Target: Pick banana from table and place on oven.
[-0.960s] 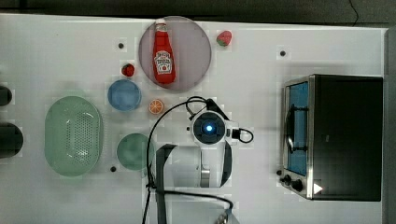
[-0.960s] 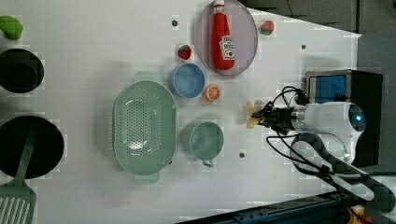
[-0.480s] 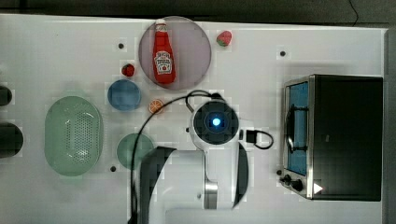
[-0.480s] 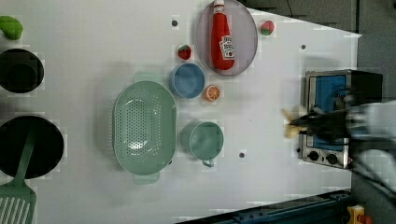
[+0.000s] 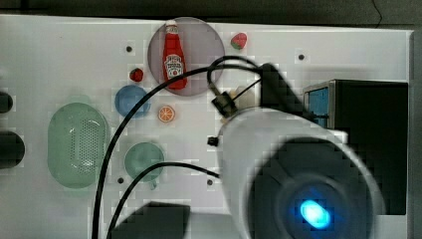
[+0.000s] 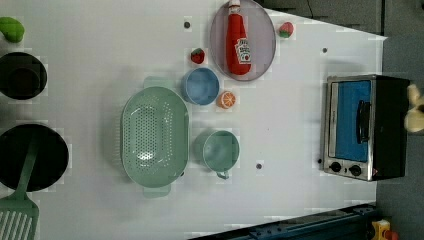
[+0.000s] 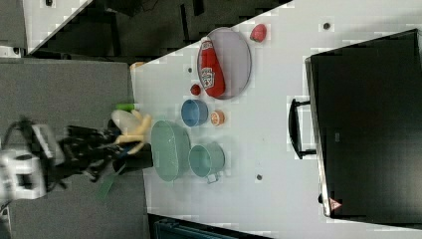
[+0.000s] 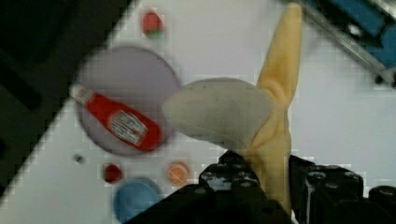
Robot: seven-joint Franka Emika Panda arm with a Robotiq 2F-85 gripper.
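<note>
The gripper [image 8: 268, 175] pinches the banana [image 8: 243, 119] by its peel, the black fingers [image 8: 224, 175] closed on either side of the yellow strip while the whitish core juts out past them. In the right view the gripper [image 7: 122, 142] carries the banana [image 7: 132, 124] well up off the surface [image 7: 268, 144], so it shows against the grey floor at the right view's left. In the left view the banana [image 6: 415, 107] sits at the left view's right edge, just past the oven [image 6: 365, 125], whose blue glass door and bar handle face the left view's left.

On the surface [image 5: 59, 55] in the top view, a ketchup bottle [image 5: 173, 55] lies on a round grey plate [image 5: 204, 45], with a strawberry [image 5: 239, 40] near the plate's rim. An orange slice [image 5: 166, 113] lies just beside a blue bowl [image 5: 130, 99], and a green colander [image 5: 77, 144] stands next to a green cup [image 5: 143, 160]. The arm's white body [image 5: 278, 164] covers part of the oven [image 5: 378, 129].
</note>
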